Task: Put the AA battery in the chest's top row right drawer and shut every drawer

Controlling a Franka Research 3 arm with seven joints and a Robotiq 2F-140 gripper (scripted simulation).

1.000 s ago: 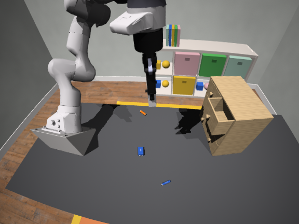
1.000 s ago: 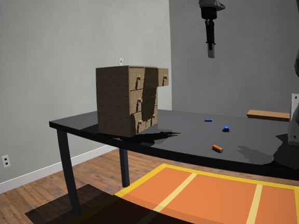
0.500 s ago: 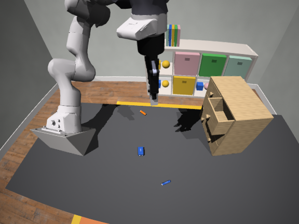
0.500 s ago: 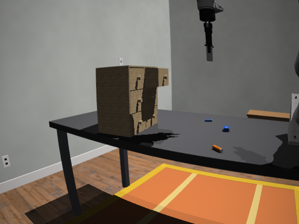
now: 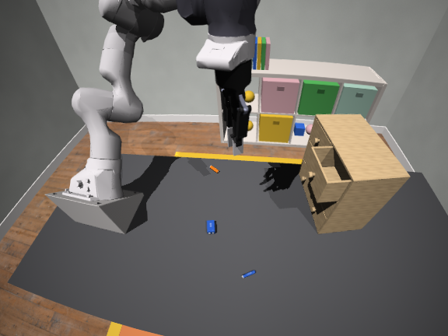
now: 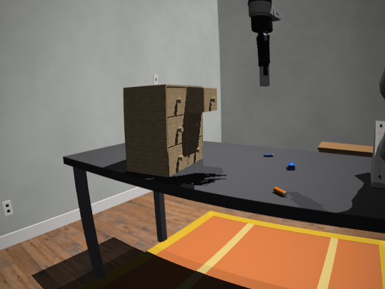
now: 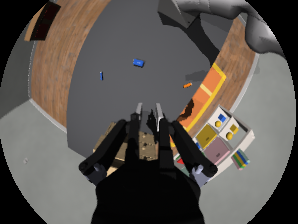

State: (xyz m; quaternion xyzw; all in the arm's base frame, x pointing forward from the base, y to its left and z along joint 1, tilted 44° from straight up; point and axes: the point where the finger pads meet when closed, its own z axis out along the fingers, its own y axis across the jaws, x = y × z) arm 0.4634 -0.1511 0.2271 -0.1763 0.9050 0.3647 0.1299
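A small orange cylinder with a silver end, seemingly the AA battery (image 5: 214,169), lies on the dark table near its back edge; it also shows in the exterior view (image 6: 280,191) and the wrist view (image 7: 188,86). The wooden chest (image 5: 350,171) stands upright at the right. Its top-row right drawer (image 5: 330,171) is pulled partly out and looks empty; it also shows in the exterior view (image 6: 210,98). My gripper (image 5: 237,149) hangs high above the table, points down, and is between the battery and the chest. Its fingers (image 6: 264,80) stand apart with nothing between them.
A blue block (image 5: 210,226) lies mid-table and a thin blue cylinder (image 5: 248,274) lies nearer the front. The robot base (image 5: 97,194) stands at the left. A shelf with coloured bins (image 5: 303,105) stands behind the table.
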